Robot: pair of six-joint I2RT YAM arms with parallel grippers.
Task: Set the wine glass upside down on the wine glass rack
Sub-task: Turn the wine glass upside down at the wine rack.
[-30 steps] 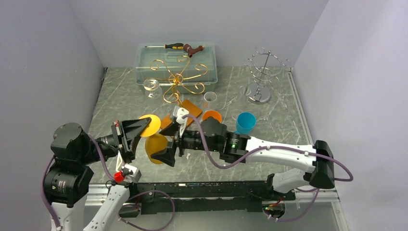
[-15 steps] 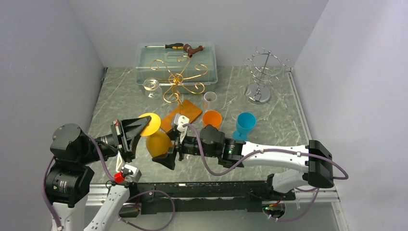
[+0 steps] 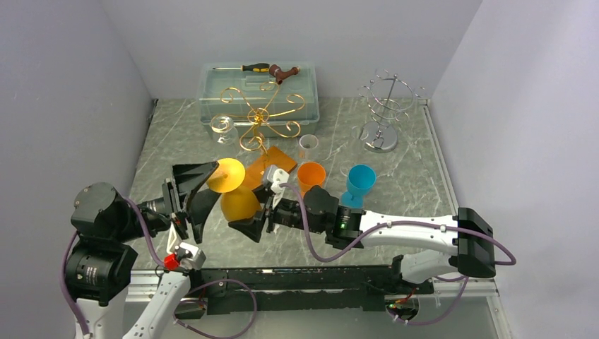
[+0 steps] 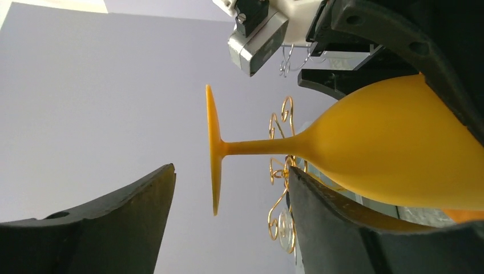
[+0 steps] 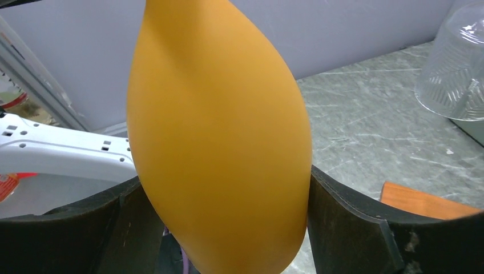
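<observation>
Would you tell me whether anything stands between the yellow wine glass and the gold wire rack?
Nothing upright does. Only the flat orange board lies between the yellow plastic wine glass and the gold wire rack.

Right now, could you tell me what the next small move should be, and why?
Probably draw the left gripper straight back, away from the glass. Its jaws stand open on either side of the foot, touching nothing, while the right gripper clamps the bowl on both sides, so the right alone seems to hold it. Backing off would free the right to carry it on.
</observation>
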